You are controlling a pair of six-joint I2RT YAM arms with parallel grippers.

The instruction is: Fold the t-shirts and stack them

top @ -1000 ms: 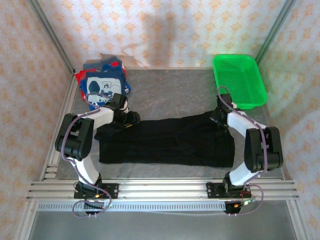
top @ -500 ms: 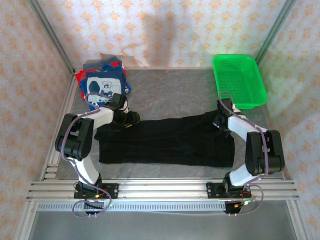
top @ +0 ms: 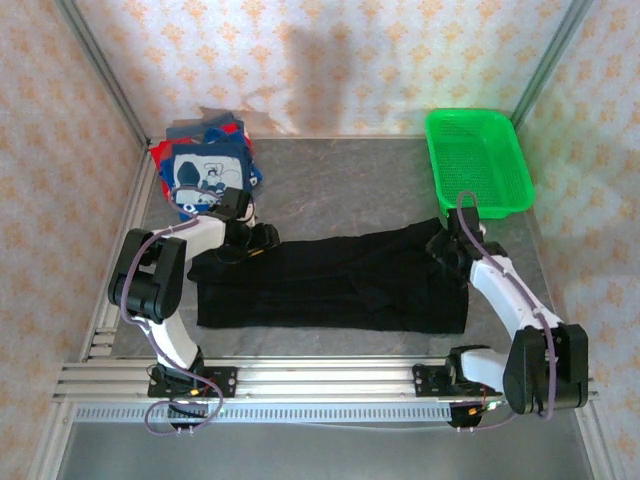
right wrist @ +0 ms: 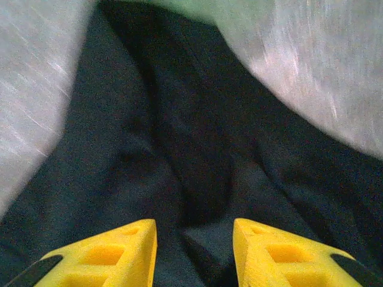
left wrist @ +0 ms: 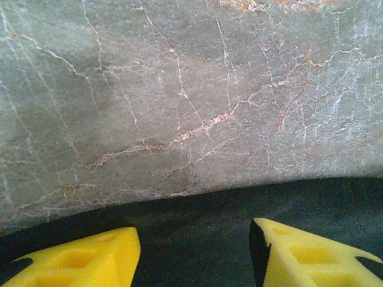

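Two ends of the black tee (top: 330, 285) lie under the left gripper (left wrist: 192, 239) and right gripper (right wrist: 193, 226), both part-open and empty, seemingly poised to pinch its far edge.

The top camera looks down from high behind the near edge of the counter (top: 350, 185), far enough back to take in the whole black t-shirt (top: 330, 285). The left wrist camera sits low and close at the shirt's far-left corner, facing bare counter beyond. The right wrist camera looks steeply down, close over the shirt's right end. All three views share the shirt.
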